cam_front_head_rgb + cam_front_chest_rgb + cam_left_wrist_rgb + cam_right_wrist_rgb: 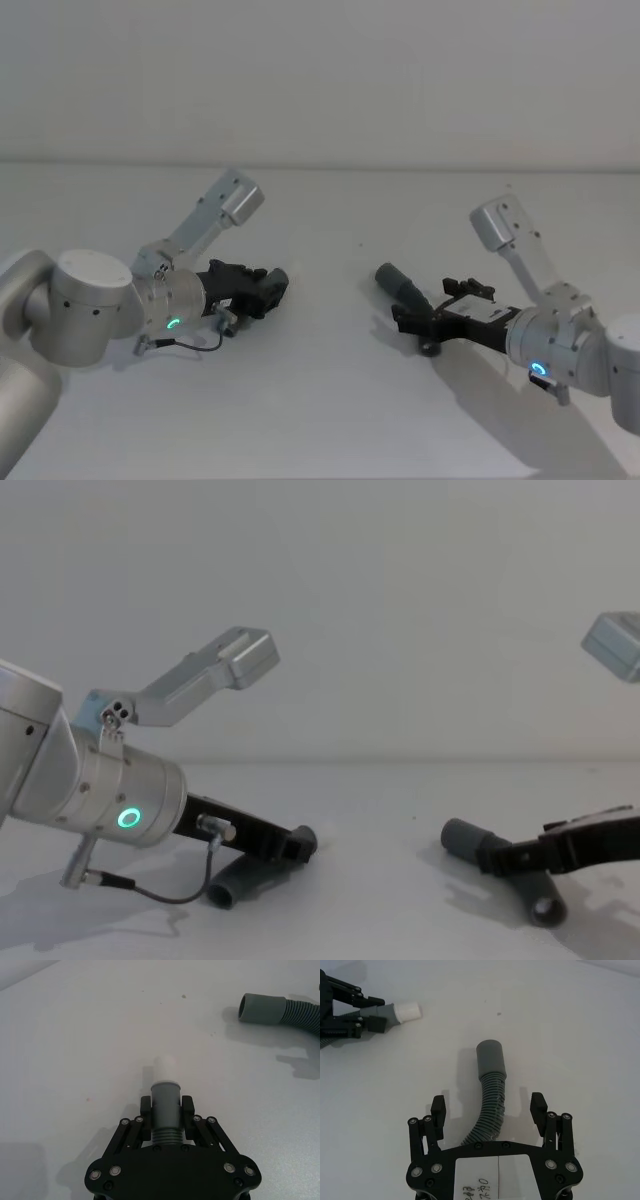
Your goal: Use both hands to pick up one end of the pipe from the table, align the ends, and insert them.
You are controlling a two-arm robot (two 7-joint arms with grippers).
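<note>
The stub-tipped piece of dark ribbed hose sits clamped in the left gripper, held low over the left side of the white table; the fingers are closed on its smooth grey part, with the white stub tip jutting forward just past them and the ribs running back under the palm; from the chest camera its trailing end droops beneath the gripper toward the table. To the right lies the socket piece, curved, its wide grey socket cuff pointing away from the right gripper; that gripper is spread wide, one finger on each side of the ribbed length and both clear of it, so the piece is straddled but not gripped. The white stub tip and the socket cuff are well apart, with bare table between them, and they are not lined up. From the head camera the left gripper reaches in from the left and the right gripper from the right, both low over the table; a green ring light glows on the left wrist and a blue one on the right; a plain pale wall rises behind the table's far edge.
</note>
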